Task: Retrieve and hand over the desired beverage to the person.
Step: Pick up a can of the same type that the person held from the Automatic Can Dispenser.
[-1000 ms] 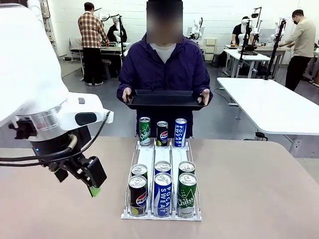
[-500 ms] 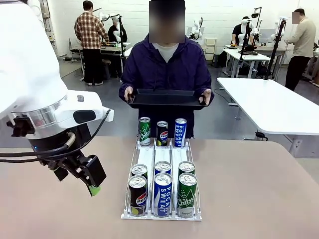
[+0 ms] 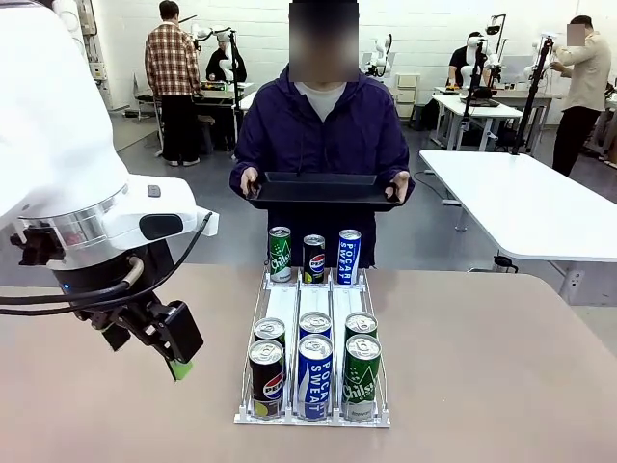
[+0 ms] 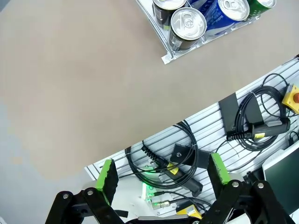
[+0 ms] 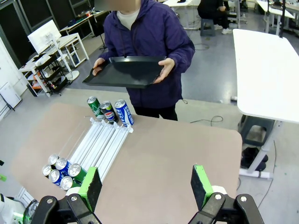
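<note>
Green-padded left end effector (image 4: 162, 164) open, empty — clear rack of drink cans (image 4: 164, 57) beyond its fingertips. The right end effector (image 5: 145, 173) gapes too.

The tan table (image 3: 501, 367) bears one white rack (image 3: 282, 307) holding drink cans (image 3: 314, 371).

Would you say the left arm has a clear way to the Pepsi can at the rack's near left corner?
Probably yes: the left gripper hangs open left of the rack, bare table between it and the Pepsi can; the neighbouring Pocari Sweat can leaves little room.
</note>
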